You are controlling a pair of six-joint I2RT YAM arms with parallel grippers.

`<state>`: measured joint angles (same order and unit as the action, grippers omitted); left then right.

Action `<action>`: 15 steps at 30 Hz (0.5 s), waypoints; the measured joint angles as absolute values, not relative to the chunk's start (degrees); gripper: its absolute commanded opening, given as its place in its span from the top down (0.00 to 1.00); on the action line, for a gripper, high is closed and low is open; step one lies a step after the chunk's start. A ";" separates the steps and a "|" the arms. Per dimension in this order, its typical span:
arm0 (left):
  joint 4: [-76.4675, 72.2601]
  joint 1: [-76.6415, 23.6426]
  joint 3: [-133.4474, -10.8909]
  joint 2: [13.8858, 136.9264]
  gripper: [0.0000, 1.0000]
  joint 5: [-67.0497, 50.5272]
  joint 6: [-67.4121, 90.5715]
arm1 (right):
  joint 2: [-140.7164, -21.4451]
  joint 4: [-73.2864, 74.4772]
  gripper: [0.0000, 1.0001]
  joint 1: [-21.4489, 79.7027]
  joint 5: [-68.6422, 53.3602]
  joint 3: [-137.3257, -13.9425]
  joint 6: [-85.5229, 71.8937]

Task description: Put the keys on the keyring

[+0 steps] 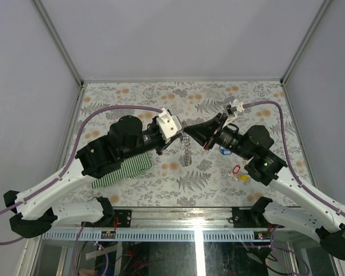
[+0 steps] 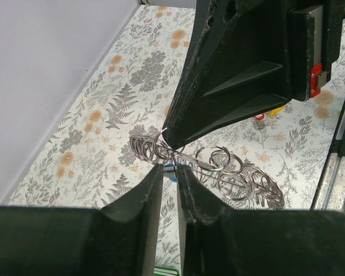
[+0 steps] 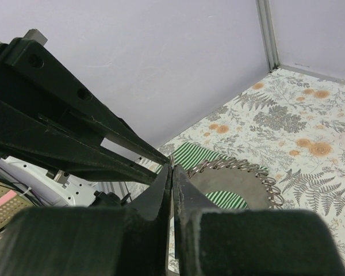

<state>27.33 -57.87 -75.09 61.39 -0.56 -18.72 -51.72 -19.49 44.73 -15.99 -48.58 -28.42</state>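
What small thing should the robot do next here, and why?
Probably the left claw should grip the floppy silvery metal keyring alone, so the right claw can release and reach for the small blue plastic key tag. Both claw tips meet at the hanging ring, while that tag lies loose on the floral table beside the right arm.

The coiled silvery keyring [image 1: 185, 148] is mid-table, with red, yellow, blue keys [image 1: 236, 169] lying rightward.
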 measured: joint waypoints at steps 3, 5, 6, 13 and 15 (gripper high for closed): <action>27.33 -57.89 -75.09 61.39 0.75 -0.34 -18.87 | -51.99 -19.46 1.00 44.73 -16.08 -48.60 -28.42; 27.33 -57.89 -75.09 61.36 0.74 -0.19 -18.94 | -52.14 -19.46 1.00 44.73 -16.12 -48.58 -28.42; 27.33 -57.89 -75.09 61.34 0.74 -0.16 -18.94 | -52.16 -19.42 1.00 44.73 -16.14 -48.60 -28.42; 26.59 -57.89 -73.76 58.96 0.68 -0.21 -18.39 | -52.16 -18.41 1.00 44.73 -16.19 -48.60 -27.31; 25.87 -57.93 -72.47 57.36 0.66 -0.47 -17.58 | -52.16 -18.37 1.00 44.73 -16.56 -48.60 -26.39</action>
<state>25.87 -57.93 -72.47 57.36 -0.47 -17.58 -52.16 -18.37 44.73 -16.56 -48.60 -26.39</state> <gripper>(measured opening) 0.316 0.010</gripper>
